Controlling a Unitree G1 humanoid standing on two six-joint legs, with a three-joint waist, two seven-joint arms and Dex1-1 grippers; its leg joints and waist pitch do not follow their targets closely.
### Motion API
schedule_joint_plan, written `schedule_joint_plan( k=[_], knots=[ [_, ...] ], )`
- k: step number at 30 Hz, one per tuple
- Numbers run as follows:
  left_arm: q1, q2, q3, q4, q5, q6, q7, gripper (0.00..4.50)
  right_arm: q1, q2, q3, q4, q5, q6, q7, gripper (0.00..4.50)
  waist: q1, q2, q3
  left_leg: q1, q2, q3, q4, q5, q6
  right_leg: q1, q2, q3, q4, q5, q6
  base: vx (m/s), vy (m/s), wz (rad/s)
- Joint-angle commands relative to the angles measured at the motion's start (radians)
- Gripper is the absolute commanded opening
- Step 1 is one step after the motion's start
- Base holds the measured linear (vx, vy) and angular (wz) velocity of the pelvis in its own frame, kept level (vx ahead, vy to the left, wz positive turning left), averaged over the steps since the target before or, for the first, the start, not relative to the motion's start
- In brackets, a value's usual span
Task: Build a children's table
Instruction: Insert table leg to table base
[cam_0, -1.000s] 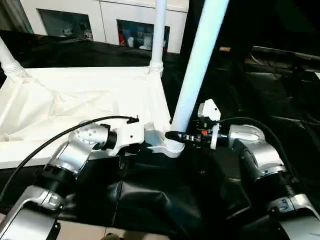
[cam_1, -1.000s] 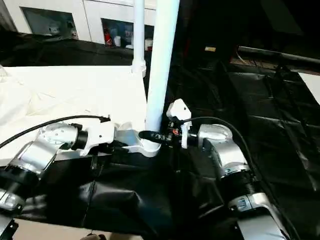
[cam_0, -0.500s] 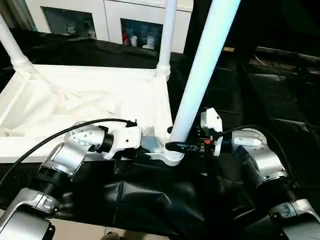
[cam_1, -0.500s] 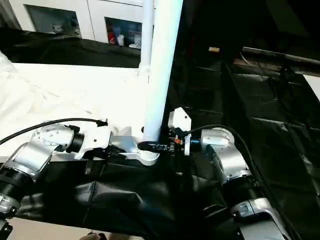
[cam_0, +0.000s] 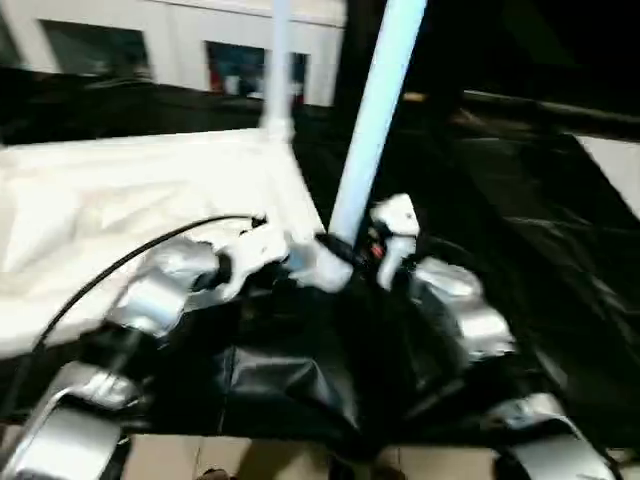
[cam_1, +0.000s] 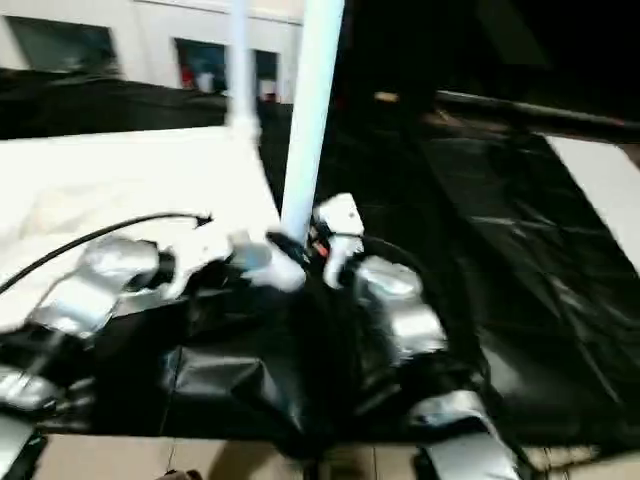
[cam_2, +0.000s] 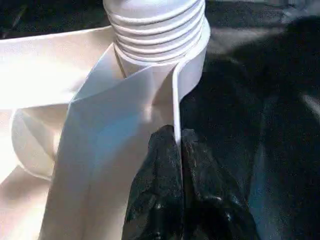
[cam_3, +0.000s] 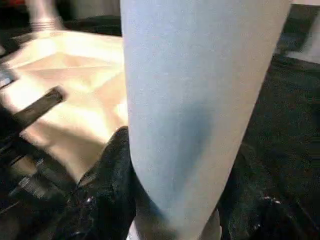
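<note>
The children's table lies upside down: its white underside (cam_0: 120, 190) faces up, with one leg (cam_0: 280, 70) standing in the far corner. A second white leg (cam_0: 375, 110) rises from the near corner socket (cam_0: 325, 268). My left gripper (cam_0: 290, 262) sits at that corner; in the left wrist view it (cam_2: 176, 145) is shut on a thin white rib just below the ribbed socket (cam_2: 155, 30). My right gripper (cam_0: 340, 248) reaches in from the right, its black fingers (cam_3: 112, 165) closed around the base of the near leg (cam_3: 190, 100).
Black sheeting (cam_0: 500, 220) covers the surface around and under the table. White cabinets (cam_0: 150, 40) stand at the back. A pale surface (cam_0: 615, 170) shows at the far right. A black cable (cam_0: 110, 265) loops over my left forearm.
The whole picture has swung and blurred, so the camera has moved. Both grippers keep their hold at the near corner, and the leg still stands in its socket.
</note>
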Motion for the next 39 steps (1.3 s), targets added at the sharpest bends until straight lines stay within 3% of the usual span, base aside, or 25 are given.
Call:
schedule_joint_plan(
  k=[1,2,3,4,5,6,7,8,9,10,11,12,13,14,16,17,18,19,21,23,27,32,35,37,39],
  knots=[
    [0.002,-0.034,-0.037,0.029,0.024,0.041,0.027,0.00,0.055,-0.015,-0.026,0.183,-0.078,0.100,-0.155,1.86,-0.017,0.033,-0.001,0.024,0.038,-0.038,-0.121,-0.799,-0.050,0.015,-0.061,-0.004,-0.071,-0.556,-0.068,-0.062,0.057,-0.13],
    [-0.034,-0.091,-0.022,0.075,0.044,0.112,0.138,0.00,0.024,0.028,-0.061,0.226,-0.072,0.098,-0.299,1.86,-0.011,0.044,0.009,0.019,0.045,-0.030,-0.142,-0.842,-0.046,0.025,-0.052,-0.014,-0.050,-0.504,-0.073,-0.058,0.038,-0.06],
    [-0.051,-0.118,-0.016,0.095,0.052,0.135,0.185,0.00,0.008,0.048,-0.082,0.244,-0.064,0.097,-0.362,1.86,-0.006,0.046,0.011,0.015,0.051,-0.019,-0.161,-0.870,-0.043,0.034,-0.040,-0.025,-0.030,-0.477,-0.075,-0.108,-0.003,0.09],
    [-0.064,-0.140,-0.012,0.108,0.059,0.161,0.221,0.00,-0.006,0.066,-0.103,0.259,-0.053,0.095,-0.418,1.86,0.053,0.061,0.009,-0.071,0.084,0.017,-0.242,-0.944,-0.041,0.112,-0.021,-0.017,0.168,-0.278,-0.080,-0.108,-0.003,0.09],
    [-0.071,-0.152,-0.011,0.115,0.062,0.174,0.240,0.00,-0.014,0.077,-0.116,0.268,-0.045,0.093,-0.451,1.86,0.109,0.047,0.006,-0.078,0.072,0.106,-0.255,-0.873,-0.027,0.098,-0.006,0.013,0.209,-0.232,-0.057,-0.099,-0.060,0.28],
    [-0.076,-0.160,-0.010,0.123,0.064,0.179,0.254,0.00,-0.020,0.084,-0.121,0.273,-0.042,0.094,-0.467,1.86,0.109,0.047,0.006,-0.078,0.072,0.106,-0.255,-0.873,-0.027,0.098,-0.006,0.013,0.209,-0.232,-0.057,0.033,-0.169,0.16],
    [-0.085,-0.172,-0.011,0.128,0.069,0.192,0.271,0.00,-0.026,0.095,-0.128,0.273,-0.047,0.095,-0.500,1.86,0.064,-0.064,-0.006,0.098,-0.039,0.029,0.107,-0.257,0.023,-0.111,-0.107,0.089,-0.117,-1.163,0.061,0.033,-0.169,0.16],
    [-0.088,-0.176,-0.012,0.131,0.071,0.196,0.275,0.00,-0.029,0.098,-0.130,0.273,-0.049,0.094,-0.510,1.86,0.081,-0.019,-0.008,0.017,-0.059,-0.014,0.081,-0.110,0.068,-0.003,-0.150,0.164,-0.113,-1.171,0.026,0.115,-0.115,-0.31],
    [-0.089,-0.177,-0.013,0.131,0.071,0.197,0.276,0.00,-0.030,0.099,-0.130,0.273,-0.050,0.094,-0.512,1.86,0.082,-0.034,-0.009,-0.056,-0.033,-0.044,0.046,-0.051,0.039,0.073,-0.168,0.151,-0.056,-0.978,0.017,0.057,0.007,-0.10],
    [-0.098,-0.185,-0.014,0.137,0.074,0.208,0.286,0.00,-0.038,0.107,-0.131,0.282,-0.056,0.093,-0.535,1.86,0.092,-0.001,-0.026,0.025,0.016,-0.030,-0.036,-0.065,-0.006,0.012,-0.098,0.120,-0.012,-0.521,-0.042,0.057,0.007,-0.10],
    [-0.098,-0.185,-0.014,0.137,0.074,0.208,0.286,0.00,-0.038,0.107,-0.131,0.282,-0.056,0.093,-0.535,1.86,0.070,0.003,-0.027,0.040,0.023,-0.027,-0.044,-0.075,-0.010,0.002,-0.064,0.106,0.019,-0.284,-0.084,-0.030,-0.030,0.31],
    [-0.100,-0.185,-0.015,0.139,0.074,0.209,0.286,0.00,-0.042,0.110,-0.129,0.289,-0.057,0.096,-0.539,1.86,0.060,0.005,-0.032,0.046,0.020,-0.003,-0.053,-0.126,-0.002,0.014,-0.044,0.095,0.029,-0.039,-0.161,-0.062,-0.049,0.24],
    [-0.101,-0.183,-0.018,0.139,0.073,0.207,0.279,0.00,-0.047,0.115,-0.126,0.296,-0.058,0.100,-0.541,1.86,0.049,0.002,-0.018,0.038,0.023,0.007,-0.069,-0.315,0.013,0.008,-0.047,0.092,0.001,-0.237,-0.189,-0.062,-0.049,0.24],
    [-0.102,-0.179,-0.026,0.138,0.074,0.201,0.265,0.00,-0.057,0.121,-0.122,0.310,-0.060,0.100,-0.549,1.86,0.042,0.004,-0.014,0.046,0.019,0.005,-0.065,-0.468,-0.011,-0.008,-0.060,0.095,-0.023,-0.483,-0.167,-0.058,-0.031,0.12],
    [-0.103,-0.178,-0.028,0.142,0.076,0.200,0.264,0.00,-0.064,0.125,-0.124,0.319,-0.063,0.097,-0.556,1.86,0.038,0.004,-0.018,0.042,0.020,-0.007,-0.071,-0.523,-0.021,-0.007,-0.068,0.091,-0.037,-0.609,-0.118,0.000,0.000,0.00],
    [-0.100,-0.170,-0.032,0.140,0.076,0.189,0.254,0.00,-0.072,0.128,-0.127,0.332,-0.070,0.092,-0.560,1.86,0.037,-0.006,-0.023,0.024,0.023,-0.015,-0.082,-0.470,-0.014,0.006,-0.077,0.089,-0.044,-0.612,-0.075,0.000,0.000,0.00],
    [-0.100,-0.170,-0.032,0.140,0.076,0.189,0.254,0.00,-0.072,0.128,-0.127,0.332,-0.070,0.092,-0.560,1.86,0.037,-0.006,-0.023,0.024,0.023,-0.015,-0.082,-0.470,-0.014,0.006,-0.077,0.089,-0.044,-0.612,-0.075,0.000,0.000,0.00],
    [-0.097,-0.167,-0.033,0.140,0.075,0.180,0.253,0.00,-0.076,0.130,-0.129,0.340,-0.074,0.089,-0.566,1.86,0.039,-0.004,-0.028,0.016,0.026,-0.009,-0.086,-0.385,-0.004,0.008,-0.078,0.093,-0.042,-0.533,-0.079,0.000,0.000,0.00],
    [-0.095,-0.164,-0.034,0.139,0.073,0.175,0.252,0.00,-0.079,0.131,-0.130,0.342,-0.076,0.088,-0.570,1.86,0.038,-0.008,-0.025,0.015,0.027,-0.004,-0.085,-0.370,-0.005,0.003,-0.077,0.093,-0.044,-0.507,-0.090,0.000,0.000,0.00],
    [-0.093,-0.160,-0.036,0.135,0.070,0.175,0.254,0.00,-0.082,0.130,-0.133,0.345,-0.076,0.083,-0.569,1.86,0.035,-0.012,-0.026,0.010,0.027,-0.005,-0.086,-0.371,-0.008,0.006,-0.078,0.092,-0.042,-0.516,-0.090,0.000,0.000,0.00],
    [-0.094,-0.154,-0.038,0.135,0.066,0.158,0.252,0.00,-0.090,0.133,-0.132,0.353,-0.074,0.045,-0.538,1.86,0.029,-0.010,-0.029,0.009,0.028,-0.005,-0.085,-0.373,-0.009,0.004,-0.080,0.092,-0.043,-0.505,-0.096,0.000,0.000,0.00],
    [-0.083,-0.133,-0.047,0.119,0.063,0.126,0.225,0.00,-0.095,0.138,-0.115,0.325,-0.070,-0.019,-0.433,1.86,0.027,-0.008,-0.034,0.001,0.030,-0.003,-0.085,-0.343,-0.004,0.012,-0.079,0.092,-0.037,-0.438,-0.121,0.000,0.000,0.00],
    [-0.080,-0.127,-0.050,0.115,0.063,0.115,0.218,0.00,-0.093,0.137,-0.108,0.309,-0.068,-0.035,-0.398,1.86,0.028,-0.005,-0.040,0.000,0.031,0.003,-0.080,-0.280,0.004,0.020,-0.077,0.092,-0.026,-0.324,-0.162,0.000,0.000,0.00],
    [-0.077,-0.121,-0.053,0.110,0.062,0.105,0.211,0.00,-0.091,0.136,-0.111,0.292,-0.057,-0.041,-0.377,2.42,0.027,0.000,-0.043,0.002,0.031,0.007,-0.078,-0.264,0.008,0.022,-0.075,0.091,-0.023,-0.284,-0.183,0.000,0.000,0.00],
    [-0.073,-0.114,-0.058,0.103,0.059,0.086,0.194,0.00,-0.089,0.132,-0.110,0.274,-0.048,-0.044,-0.351,2.58,0.027,-0.001,-0.048,0.002,0.032,0.011,-0.074,-0.234,0.014,0.027,-0.074,0.091,-0.016,-0.236,-0.203,0.000,0.000,0.00]
  ],
)
